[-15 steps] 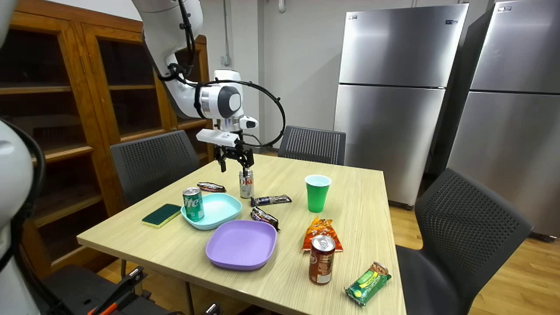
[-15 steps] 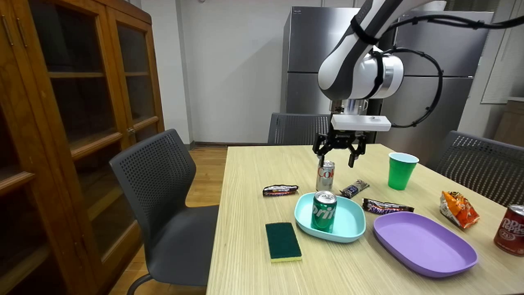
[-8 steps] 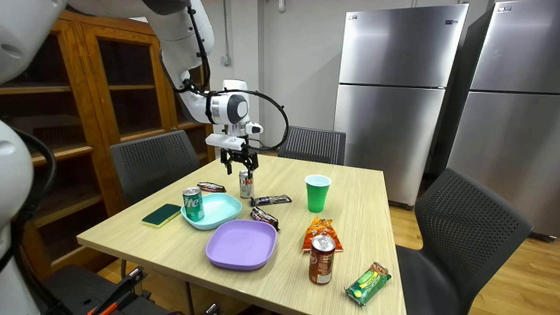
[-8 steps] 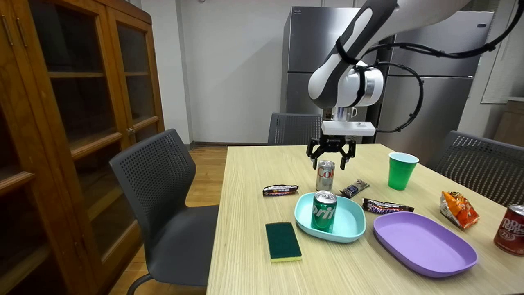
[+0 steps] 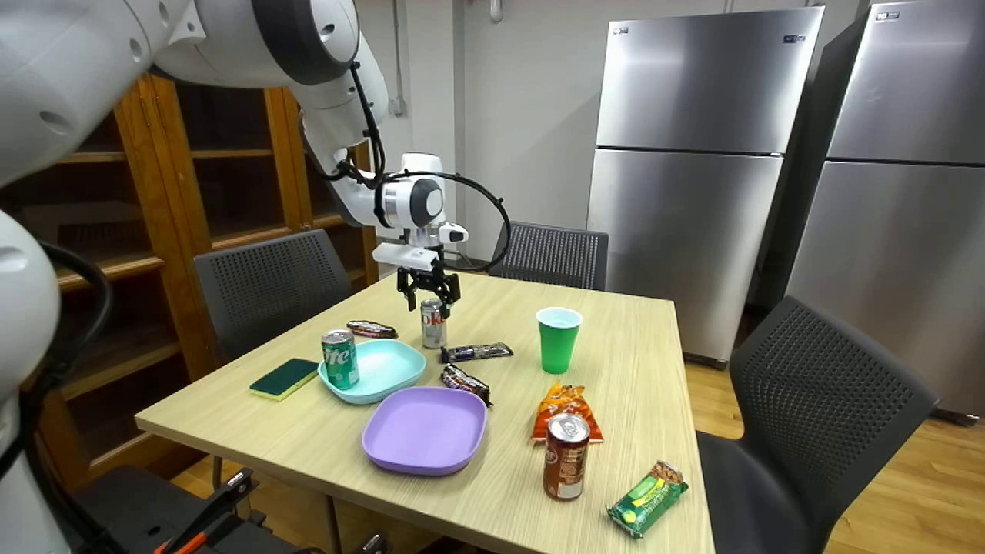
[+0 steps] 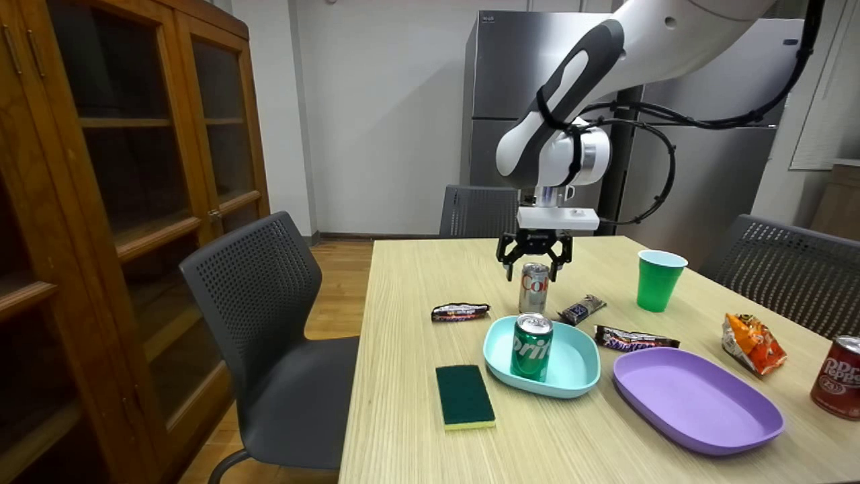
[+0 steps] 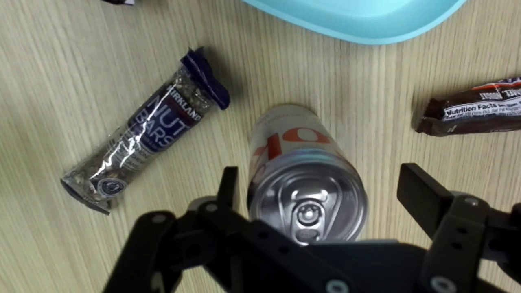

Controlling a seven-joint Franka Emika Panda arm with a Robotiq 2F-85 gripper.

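One silver Coke can [image 7: 305, 175], upright — gripper [image 7: 319, 185] parted wide around it, holding nothing.
In the wrist view the nine-o'clock finger [image 7: 228, 187] sits closer; descending off-centre could, we judge, tip the can toward three.

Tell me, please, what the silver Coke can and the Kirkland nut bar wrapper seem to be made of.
Silver Coke can: shiny metal, probably aluminium; its lid shows bright reflections. Kirkland nut bar wrapper: likely glossy plastic film; partly see-through, with jagged glare.
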